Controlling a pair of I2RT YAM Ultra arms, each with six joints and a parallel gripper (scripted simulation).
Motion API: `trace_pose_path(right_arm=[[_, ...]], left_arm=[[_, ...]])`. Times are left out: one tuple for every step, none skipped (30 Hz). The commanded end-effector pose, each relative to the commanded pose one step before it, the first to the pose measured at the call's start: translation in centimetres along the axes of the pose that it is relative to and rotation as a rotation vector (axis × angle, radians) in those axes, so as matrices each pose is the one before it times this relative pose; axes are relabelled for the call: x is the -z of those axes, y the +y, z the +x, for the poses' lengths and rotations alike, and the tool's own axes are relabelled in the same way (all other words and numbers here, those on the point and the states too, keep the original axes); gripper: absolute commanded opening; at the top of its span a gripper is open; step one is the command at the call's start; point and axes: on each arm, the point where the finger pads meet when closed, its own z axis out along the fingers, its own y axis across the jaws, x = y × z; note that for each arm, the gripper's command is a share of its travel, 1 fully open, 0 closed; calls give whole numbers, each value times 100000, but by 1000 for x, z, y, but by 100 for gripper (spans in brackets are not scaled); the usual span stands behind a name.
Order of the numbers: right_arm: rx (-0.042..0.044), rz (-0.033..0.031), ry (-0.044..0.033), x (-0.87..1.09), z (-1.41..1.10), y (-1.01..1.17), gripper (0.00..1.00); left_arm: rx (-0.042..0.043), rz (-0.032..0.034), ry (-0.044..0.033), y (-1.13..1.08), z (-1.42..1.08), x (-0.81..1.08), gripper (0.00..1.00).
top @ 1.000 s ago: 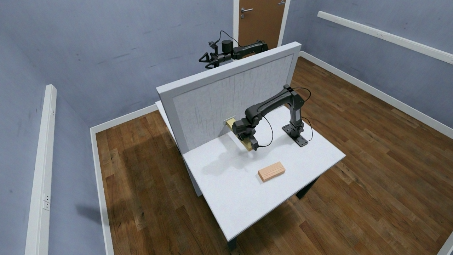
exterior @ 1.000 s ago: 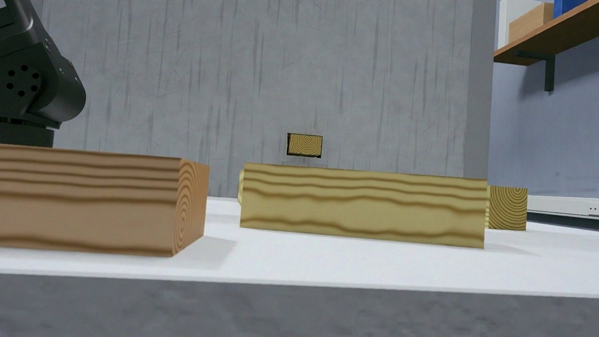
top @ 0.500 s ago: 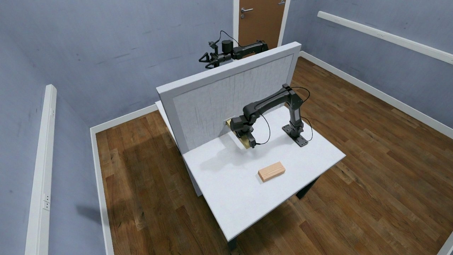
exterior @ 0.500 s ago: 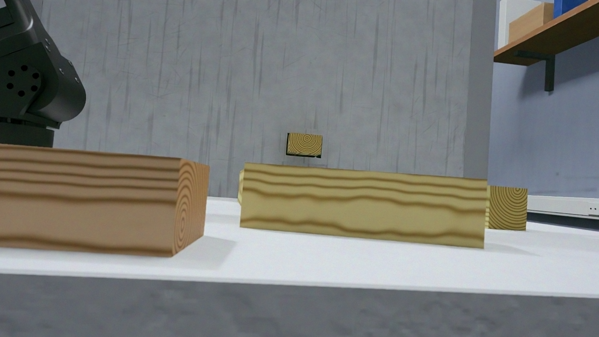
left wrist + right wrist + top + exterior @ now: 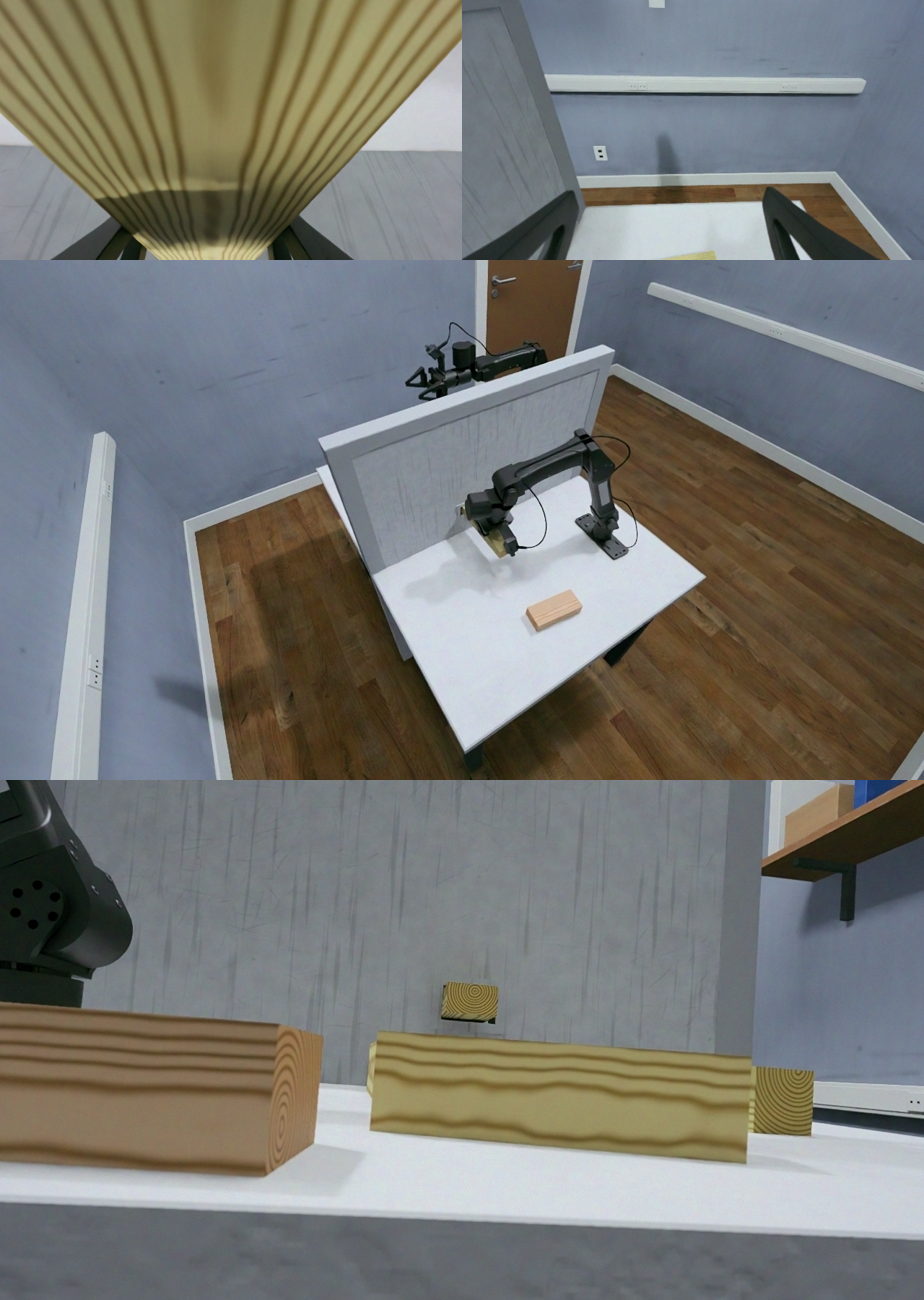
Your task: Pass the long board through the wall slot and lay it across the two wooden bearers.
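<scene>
My left gripper (image 5: 493, 538) (image 5: 207, 249) is shut on the long yellow board (image 5: 498, 547) (image 5: 470, 1001) (image 5: 216, 108), holding it above the table. The board runs through the slot in the grey panel wall (image 5: 413, 473) (image 5: 581, 909); its far end sticks out slightly in the exterior view. My right gripper (image 5: 414, 390) (image 5: 673, 196) is open and empty, high on the far side. There, a yellow block (image 5: 555, 1096) and a brown block (image 5: 129, 1090) lie on the table. Behind the yellow block show a yellow end (image 5: 782, 1101) and a sliver (image 5: 370, 1070). Which are bearers or offcuts I cannot tell.
A light-brown block (image 5: 554, 609) lies on the near-side table top (image 5: 452, 648), in front of the left arm. In the right wrist view a yellow piece (image 5: 700, 256) shows at the bottom edge. The right arm's dark housing (image 5: 58, 909) stands at the left of the exterior view.
</scene>
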Motion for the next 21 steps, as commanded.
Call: trace_pose_path(right_arm=[[10, -1577, 277, 334, -97, 519, 100], [0, 0, 0, 0, 0, 0, 100], [0, 0, 0, 0, 0, 0, 100], [0, 0, 0, 0, 0, 0, 100], [0, 0, 0, 0, 0, 0, 100], [0, 0, 0, 0, 0, 0, 100], [0, 0, 0, 0, 0, 0, 100], [0, 0, 0, 0, 0, 0, 100], [0, 0, 0, 0, 0, 0, 100], [0, 0, 0, 0, 0, 0, 100], [0, 0, 0, 0, 0, 0, 100], [0, 0, 0, 0, 0, 0, 100], [0, 0, 0, 0, 0, 0, 100], [0, 0, 0, 0, 0, 0, 100], [0, 0, 0, 0, 0, 0, 100], [0, 0, 0, 0, 0, 0, 100], [0, 0, 0, 0, 0, 0, 100], [0, 0, 0, 0, 0, 0, 100], [0, 0, 0, 0, 0, 0, 100], [0, 0, 0, 0, 0, 0, 100], [0, 0, 0, 0, 0, 0, 100]], left_arm=[[304, 5014, 3947, -1637, 1519, 860, 0], [-532, 1085, 295, 145, 342, 424, 0], [-178, 766, 267, 3, 270, 280, 0], [15, 28, -2, 220, 227, 329, 0], [-676, 1636, 583, -304, 390, 238, 0], [833, -2220, -745, 83, -211, -989, 0], [638, -1841, -659, 104, -130, -800, 0], [-820, 1720, 650, 6, 497, 651, 0], [270, -1043, -320, 73, 36, -453, 0], [-653, 1329, 552, 55, 446, 580, 0], [21, -288, -27, 111, 185, 5, 0], [13, -162, -2, -193, 162, -301, 0], [199, -513, -158, 82, 21, -353, 0], [-1460, 1516, 626, 10, 225, 736, 0], [0, 0, 0, 0, 0, 0, 0], [0, 0, 0, 0, 0, 0, 0], [2182, -2517, -1064, 281, -119, -731, 0], [487, -188, -129, -320, -78, -571, 0], [-745, 1605, 608, -20, 452, 529, 0], [69, -29, 8, 132, 168, 166, 0], [304, -713, -301, 337, 116, 219, 0]])
